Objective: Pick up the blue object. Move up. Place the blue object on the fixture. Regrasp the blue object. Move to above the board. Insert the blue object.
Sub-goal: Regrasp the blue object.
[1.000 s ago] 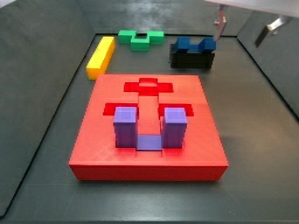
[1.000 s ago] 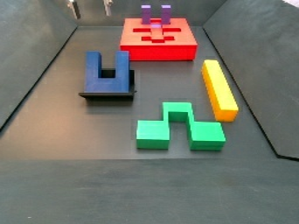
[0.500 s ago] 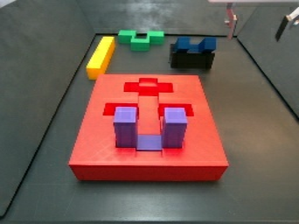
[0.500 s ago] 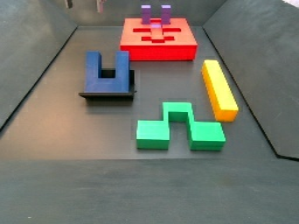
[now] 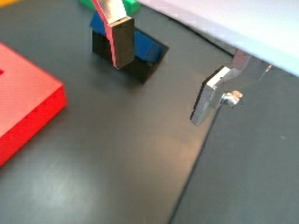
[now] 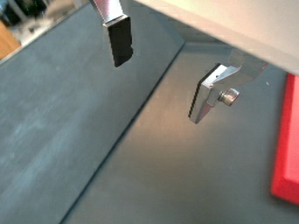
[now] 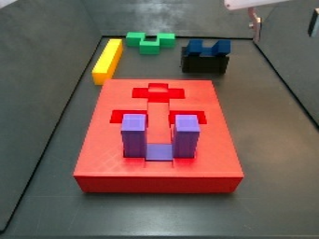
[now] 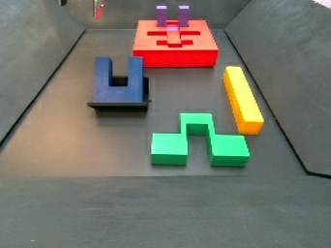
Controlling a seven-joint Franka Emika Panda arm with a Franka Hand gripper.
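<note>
Dark grey floor with low sloped walls holds everything, and most of it lies bare around the pieces. High at a corner of the pen hangs the gripper [image 7: 284, 21], only its fingers and a bit of its white body reaching into the side views, small at the frame edge [image 8: 80, 8]. Both wrist views show the two silver fingers [image 5: 117, 39] spread well apart with nothing between them [image 6: 163, 74].

Below and away from the gripper, the blue object [image 7: 208, 47] sits in the fixture [image 7: 204, 63] with its prongs pointing up; a side view shows its U shape from above [image 8: 118, 78] on the black holder [image 8: 135, 103]. A wrist view catches only a slice of the blue [image 5: 142, 45] and the fixture [image 5: 142, 68] behind one finger, while the other wrist picture shows neither.

To one side of the gripper lies the board [image 7: 159, 140], with a purple block [image 7: 156, 135] standing in its slots at the end away from the fixture. Its red edge shows in both wrist views [image 5: 24, 105] [image 6: 288, 140].

A yellow bar [image 7: 107, 59] lies along the wall opposite the gripper's side, and a green block [image 7: 155, 41] rests beside the fixture, both clear of the board. Open floor runs between board and fixture, and along the wall beneath the gripper.
</note>
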